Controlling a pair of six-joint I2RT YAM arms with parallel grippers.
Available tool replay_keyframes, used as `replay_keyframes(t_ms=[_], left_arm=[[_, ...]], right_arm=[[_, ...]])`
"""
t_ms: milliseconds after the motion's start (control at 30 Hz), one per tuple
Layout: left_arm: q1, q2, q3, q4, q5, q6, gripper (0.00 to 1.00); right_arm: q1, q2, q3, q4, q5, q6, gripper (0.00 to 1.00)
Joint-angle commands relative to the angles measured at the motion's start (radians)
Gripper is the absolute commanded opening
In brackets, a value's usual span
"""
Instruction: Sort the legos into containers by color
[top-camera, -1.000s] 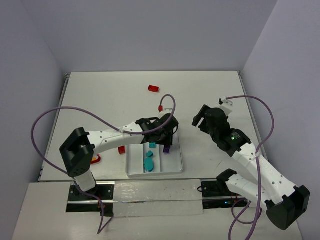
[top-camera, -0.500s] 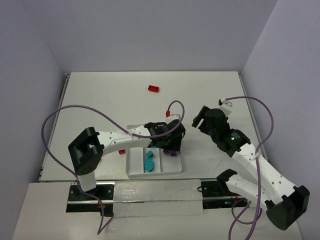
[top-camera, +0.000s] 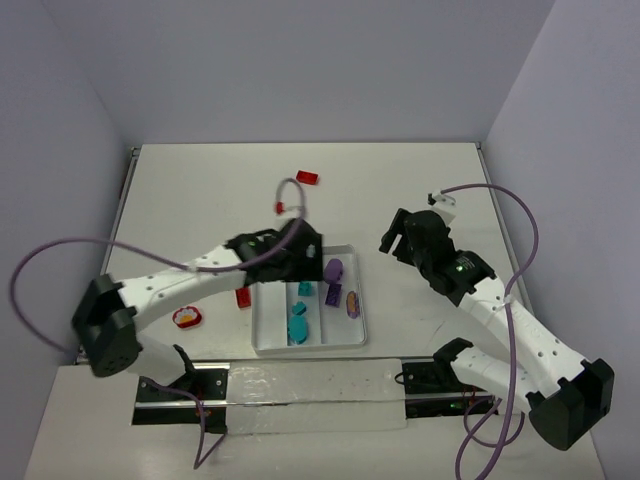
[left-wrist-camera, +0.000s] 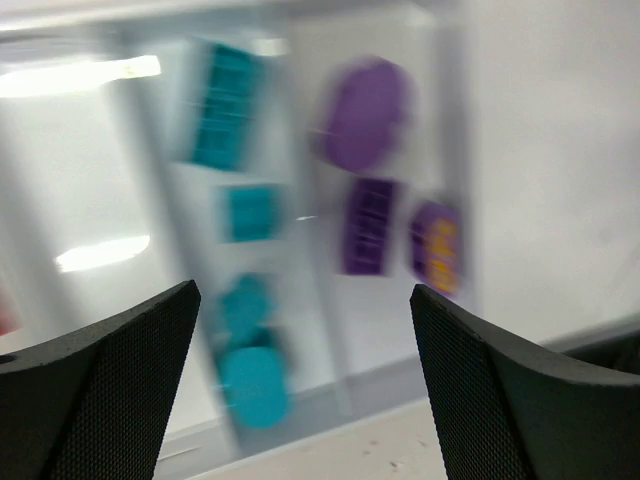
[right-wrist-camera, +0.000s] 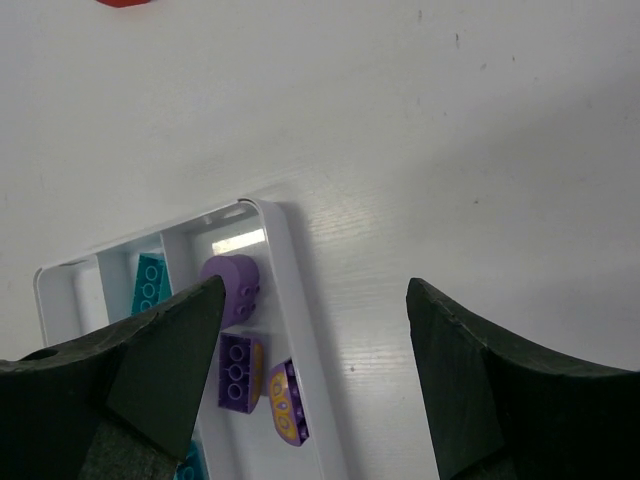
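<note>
The table (top-camera: 200, 200) is bearing a white tray (top-camera: 270, 325) at its near middle. The left gripper (left-wrist-camera: 303, 295) is hovering over the tray's far end, fingers spread wide and gripping nothing. The right gripper (right-wrist-camera: 315, 290) is hanging beyond the far right corner, likewise wide and empty. Teal bricks (top-camera: 297, 326) are lying in the middle compartment and purple bricks (top-camera: 334, 268) in the right one. Red bricks (top-camera: 307, 178) are lying outside the tray, one far and two left.

White table (top-camera: 200, 190), pale lavender walls (top-camera: 300, 70)
</note>
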Motion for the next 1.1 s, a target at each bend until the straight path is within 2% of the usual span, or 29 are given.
replay_keyframes(t_ms=[0,100,267,367,500,667,833,1067], left_arm=[[0.205,-0.280,-0.162,-0.076,-0.049,-0.082,0.93],[0.298,-0.392,-0.237,-0.153,-0.075,-0.160,0.88],[0.405,-0.451,-0.355,-0.164,-0.078,-0.230,0.81],[0.438,-0.428,-0.384,-0.144,-0.061,-0.232,0.76],[0.456,-0.394,-0.421,-0.097,-0.050,-0.231,0.75],[0.510,-0.315,-0.502,0.023,-0.014,-0.217,0.71],[0.516,-0.293,-0.545,0.114,0.018,-0.227,0.71],[0.516,-0.217,-0.531,0.078,-0.019,-0.228,0.70]], right_arm=[[-0.004,0.023,0.063,0.049,-0.031,-0.038,0.81],[-0.002,0.031,0.057,0.074,-0.056,-0.038,0.81],[0.006,0.061,0.060,0.087,-0.080,-0.042,0.81],[0.006,0.068,0.059,0.084,-0.085,-0.049,0.81],[0.007,0.065,0.060,0.082,-0.083,-0.053,0.81],[0.006,0.068,0.058,0.089,-0.093,-0.048,0.81],[0.008,0.071,0.052,0.090,-0.099,-0.047,0.81],[0.008,0.078,0.046,0.095,-0.102,-0.044,0.81]])
